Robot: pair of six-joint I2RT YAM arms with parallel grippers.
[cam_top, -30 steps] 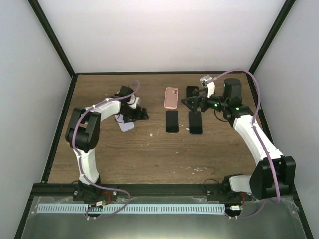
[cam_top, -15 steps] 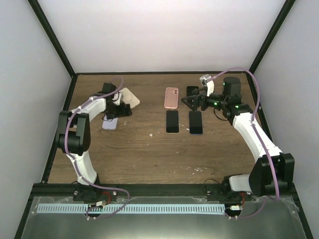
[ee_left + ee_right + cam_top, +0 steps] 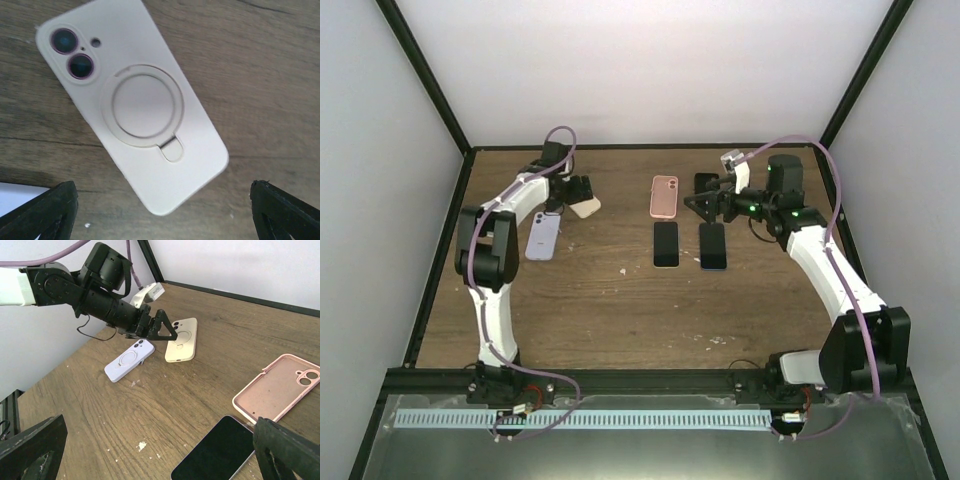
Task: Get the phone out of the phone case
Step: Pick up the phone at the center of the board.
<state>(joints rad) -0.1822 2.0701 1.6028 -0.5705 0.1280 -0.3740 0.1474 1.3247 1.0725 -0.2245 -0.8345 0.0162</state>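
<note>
Wooden bench [image 3: 620,300], walled on 3 sides. Top view: left hand [image 3: 577,193] over cream cased phone [image 3: 586,208], far-left; lilac cased phone [image 3: 542,237] near, so little room that side. Left wrist: hand wide, empty; must turn to straddle case's long edges squarely. Right wrist: right hand [image 3: 160,445] wide, empty; pink case and black phone ahead.

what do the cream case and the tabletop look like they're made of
Cream case: likely soft silicone or rubbery plastic, matte; it shows no glare and has rounded, moulded edges. Tabletop: wood or wood-print laminate, matte brown; grain lines show, but which one is unclear.
</note>
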